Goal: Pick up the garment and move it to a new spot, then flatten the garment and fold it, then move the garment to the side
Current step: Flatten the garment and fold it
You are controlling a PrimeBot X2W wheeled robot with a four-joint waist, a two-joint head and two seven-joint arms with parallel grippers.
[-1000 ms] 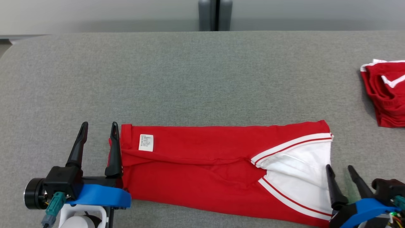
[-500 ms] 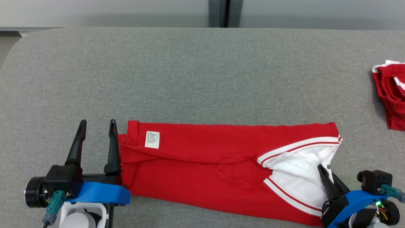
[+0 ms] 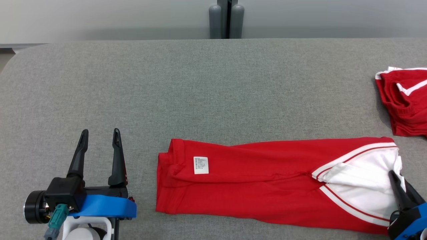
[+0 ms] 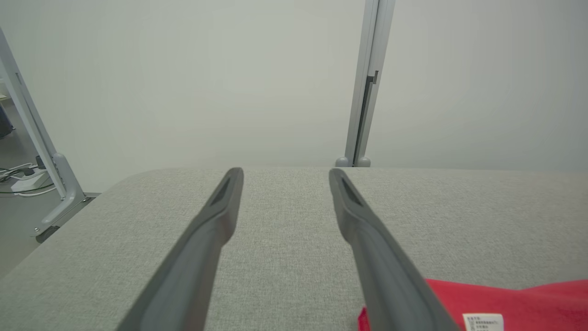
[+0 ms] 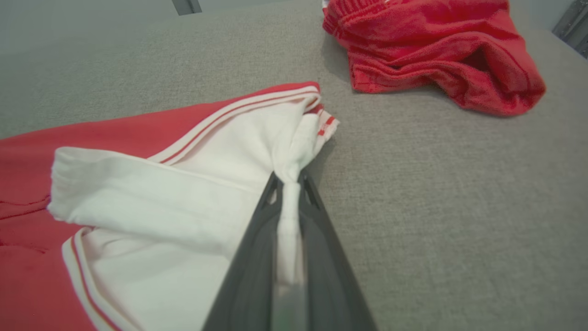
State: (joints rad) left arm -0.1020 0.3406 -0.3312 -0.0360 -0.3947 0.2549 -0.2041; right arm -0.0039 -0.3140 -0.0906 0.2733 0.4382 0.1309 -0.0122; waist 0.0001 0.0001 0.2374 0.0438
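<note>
Two stages look done: the garment (image 3: 267,190) lies folded in a long band on the surface (image 3: 200,93), its white end clamped in the right tool (image 5: 288,179). The left tool (image 3: 99,133) stands apart and empty, with the garment near its right side. Probably left to do: another fold.

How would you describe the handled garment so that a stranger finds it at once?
On the grey table, near its front edge, lies a long flat garment, red with a white end pinched in the right claw. Unlike the crumpled red pile at the far right, it carries a small white label.
</note>
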